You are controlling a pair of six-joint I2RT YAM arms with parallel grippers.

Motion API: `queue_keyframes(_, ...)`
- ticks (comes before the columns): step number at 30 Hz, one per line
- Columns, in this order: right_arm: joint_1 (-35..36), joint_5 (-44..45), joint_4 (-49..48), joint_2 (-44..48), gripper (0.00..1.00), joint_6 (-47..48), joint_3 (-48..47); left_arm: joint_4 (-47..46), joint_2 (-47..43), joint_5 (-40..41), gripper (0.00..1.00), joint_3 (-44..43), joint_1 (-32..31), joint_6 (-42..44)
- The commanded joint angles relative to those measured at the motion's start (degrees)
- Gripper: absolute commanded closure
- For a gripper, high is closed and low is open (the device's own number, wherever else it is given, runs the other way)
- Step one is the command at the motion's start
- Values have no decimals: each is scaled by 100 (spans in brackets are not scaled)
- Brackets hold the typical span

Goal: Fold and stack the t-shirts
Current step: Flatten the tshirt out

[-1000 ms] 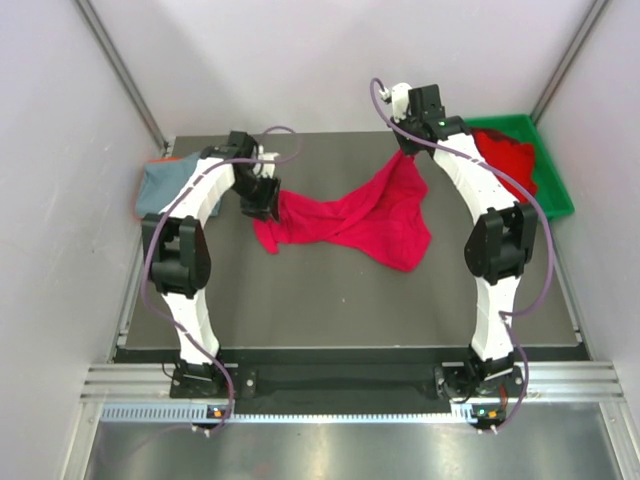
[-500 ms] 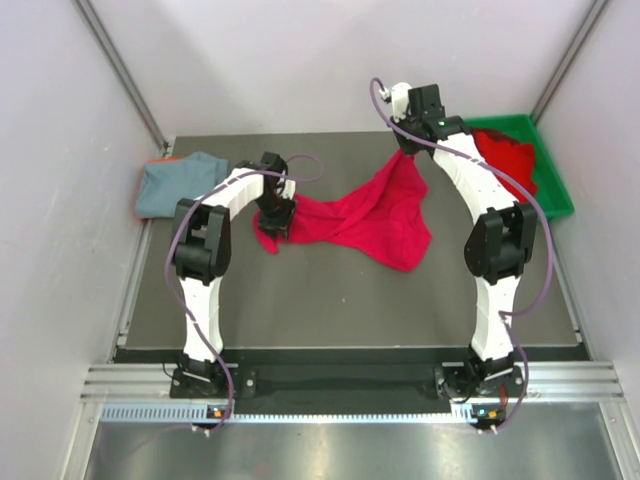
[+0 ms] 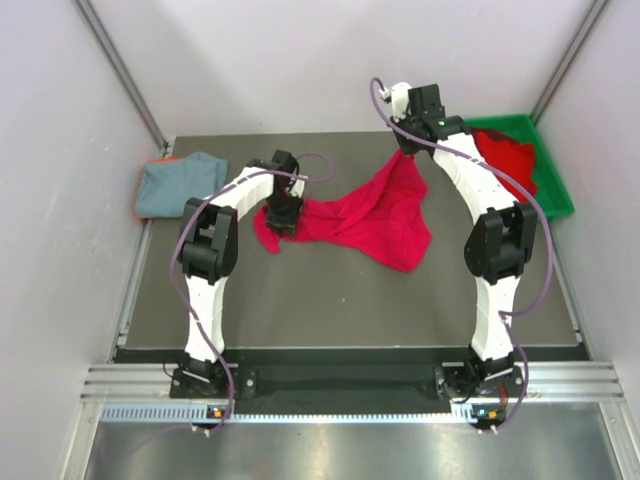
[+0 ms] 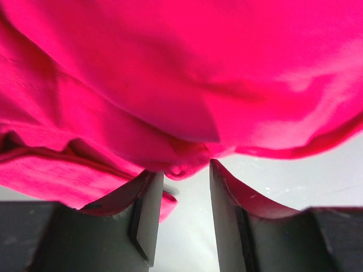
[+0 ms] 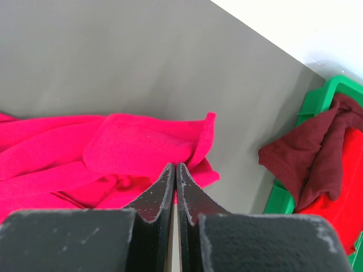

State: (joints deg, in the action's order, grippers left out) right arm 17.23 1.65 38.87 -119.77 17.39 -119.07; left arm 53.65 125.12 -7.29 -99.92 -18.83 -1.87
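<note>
Left gripper (image 4: 182,190) is held with its jaws apart at the left end of the red t-shirt (image 3: 365,215), a small fold of hem lying at the gap between the tips but not yet pinched; right gripper (image 5: 174,173) is pressed together on the far end of the same shirt, which is drawn up to it in a peak near the far edge of the surface (image 3: 330,300); the rest of the shirt is sprawled across the middle, crumpled and twisted. The cloth is judged light and limp; it will sag and bunch wherever unsupported, so a hold is best taken at a hem corner or shoulder seam. From above, a grey-blue t-shirt (image 3: 175,182) is shown at the far-left corner, which neither wrist view catches; from the right wrist, a darker red t-shirt (image 5: 306,158) is made out in the green bin (image 5: 339,86) at the far-right corner; only the left wrist view reveals the gap between the left jaws.
</note>
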Motion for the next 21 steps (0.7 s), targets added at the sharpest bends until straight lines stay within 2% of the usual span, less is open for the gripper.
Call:
queue_keyframes(1, 61, -7, -205, -82, 100, -16, -371, -153, -585, 61, 57, 182, -94, -103)
queue_keyframes(5, 70, -42, -205, -196, 100, -69, -468, -179, -541, 87, 57, 350, -130, -77)
queue_keyframes(10, 70, -51, -187, -240, 100, -86, -521, -109, -804, 675, 58, 227, -156, -68)
queue_keyframes(15, 61, -42, -196, -249, 100, -60, -512, -100, -1016, 676, 58, 367, -235, -6)
queue_keyframes(21, 69, -51, -196, -302, 100, -78, -583, -135, -726, 667, 58, 368, -376, 20)
